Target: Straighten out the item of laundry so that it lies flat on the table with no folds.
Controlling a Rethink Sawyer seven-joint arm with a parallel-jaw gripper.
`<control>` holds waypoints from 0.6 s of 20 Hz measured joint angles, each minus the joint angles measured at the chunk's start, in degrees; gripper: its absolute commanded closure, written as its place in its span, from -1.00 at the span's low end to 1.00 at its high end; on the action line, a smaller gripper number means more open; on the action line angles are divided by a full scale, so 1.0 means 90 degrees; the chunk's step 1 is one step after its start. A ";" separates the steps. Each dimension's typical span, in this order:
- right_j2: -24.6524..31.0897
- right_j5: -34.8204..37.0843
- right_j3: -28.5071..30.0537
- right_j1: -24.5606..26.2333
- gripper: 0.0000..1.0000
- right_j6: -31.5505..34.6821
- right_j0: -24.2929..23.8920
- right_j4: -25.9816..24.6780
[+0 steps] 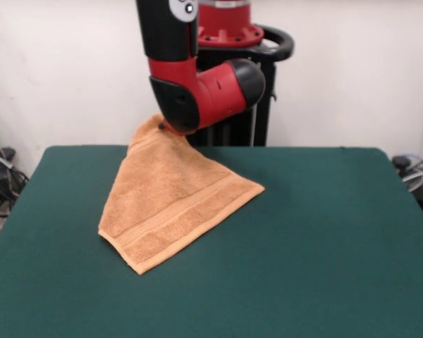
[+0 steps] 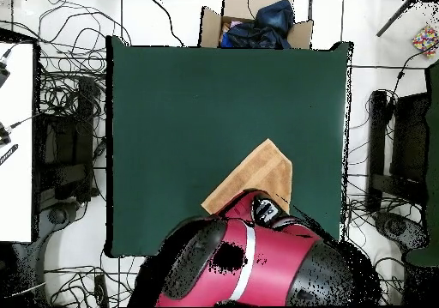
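Plainly the soft orange-tan terry towel (image 1: 173,204) hangs limp and light, far corner lifted under the red and black arm, the rest draped across the dark green felt table (image 1: 324,232); whether anything pinches that corner, I cannot tell.

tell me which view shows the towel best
The front view: the towel shows nearly whole, one corner lifted up under the arm, the rest draped down onto the table with its border band visible. The overhead view shows only part of it; the arm covers the corner nearest the robot.
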 measured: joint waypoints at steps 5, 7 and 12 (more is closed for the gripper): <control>0.0000 -0.0097 -0.0001 0.0080 1.00 0.0000 -0.0001 0.0000; 0.0000 -0.0156 -0.0001 0.0088 -1.00 0.0000 -0.0008 0.0001; 0.0000 -0.0241 0.0000 0.0091 -1.00 0.0000 -0.0029 0.0001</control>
